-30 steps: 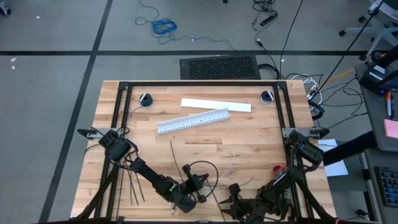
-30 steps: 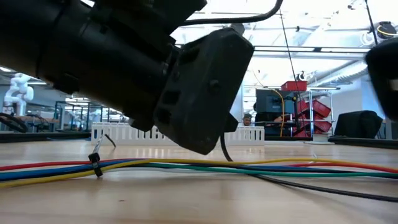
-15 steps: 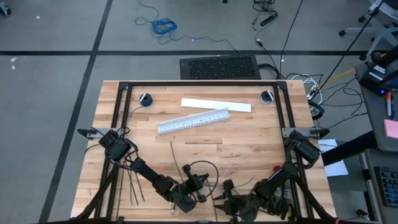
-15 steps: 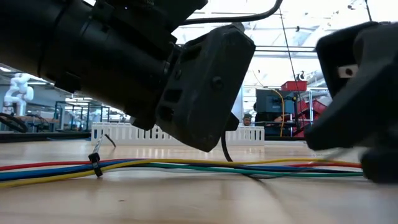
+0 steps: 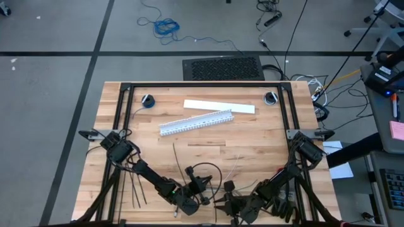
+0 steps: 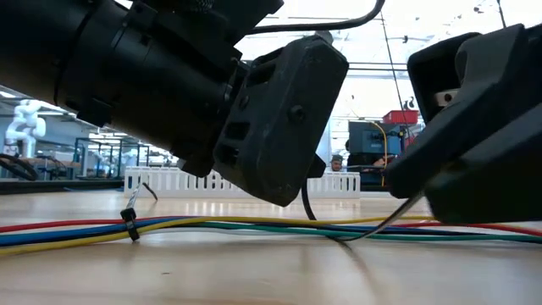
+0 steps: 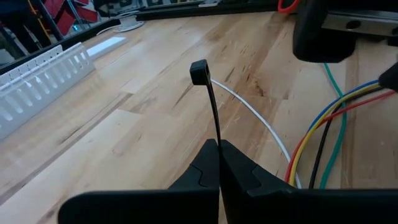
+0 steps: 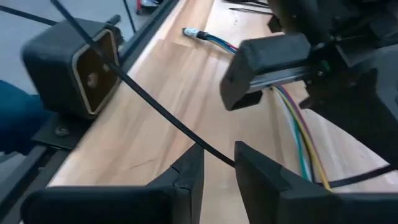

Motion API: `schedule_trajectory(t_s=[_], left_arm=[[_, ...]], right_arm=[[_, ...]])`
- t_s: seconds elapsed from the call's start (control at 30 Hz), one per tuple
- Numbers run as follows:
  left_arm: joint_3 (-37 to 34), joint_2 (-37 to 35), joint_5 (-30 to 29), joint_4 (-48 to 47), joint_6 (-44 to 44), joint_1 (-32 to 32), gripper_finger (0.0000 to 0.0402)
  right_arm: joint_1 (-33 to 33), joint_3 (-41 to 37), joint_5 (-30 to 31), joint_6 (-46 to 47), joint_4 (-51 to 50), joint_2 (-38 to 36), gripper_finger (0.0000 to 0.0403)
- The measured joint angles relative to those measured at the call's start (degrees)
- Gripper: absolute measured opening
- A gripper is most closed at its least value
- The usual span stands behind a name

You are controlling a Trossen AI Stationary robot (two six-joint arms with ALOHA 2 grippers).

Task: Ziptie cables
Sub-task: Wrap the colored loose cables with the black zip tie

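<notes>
Two grippers work close together at the near edge of the wooden table. The left gripper has its fingers pressed fully together on a ziptie, a thin black strip that rises from between the tips to its small square head. The right gripper sits just beside it, fingers partly apart, with a thin black strand running through the gap between them; whether the pads actually touch it is hard to tell, and it may be the same ziptie's tail. The cables, a bundle of red, blue, yellow and green wires, lie flat on the wood under both grippers, already bound at one spot by a black tie. More zipties lie loose near the left arm's base. Farther back rest a white slotted duct and a flat white strip.
</notes>
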Motion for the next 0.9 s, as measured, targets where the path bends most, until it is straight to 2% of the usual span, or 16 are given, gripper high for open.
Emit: schedule_trajectory(t_s=[0.2, 0.43, 0.53, 0.67, 0.73, 0.8, 0.9], left_arm=[[0.0, 0.0, -0.3, -0.1, 0.0, 0.1, 0.0], [0.0, 0.0, -0.4, -0.1, 0.0, 0.4, 0.0], [0.0, 0.0, -0.4, -0.1, 0.0, 0.4, 0.0], [0.0, 0.0, -0.4, -0.1, 0.1, 0.4, 0.0], [0.0, 0.0, -0.4, -0.1, 1.3, 0.4, 0.0], [0.0, 0.0, -0.6, -0.1, 5.4, 0.4, 0.0], [0.0, 0.0, -4.1, -0.9, 17.8, -0.4, 0.0]], right_arm=[[0.0, 0.0, -3.3, -0.2, 2.0, 0.0, 0.0108], [0.4, 0.0, -3.2, -0.7, 3.8, 0.0, 0.0123], [0.3, 0.0, -3.3, -0.1, 3.6, 0.0, 0.01], [-0.1, 0.0, -4.2, 0.1, 4.1, 0.0, 0.0022], [-0.1, 0.0, -4.2, 0.9, 5.6, 0.0, 0.0008], [-0.4, 0.0, -4.1, 3.5, 6.9, 0.0, 0.0003], [-0.4, 0.0, -3.2, 9.3, 7.9, 0.0, 0.0001]])
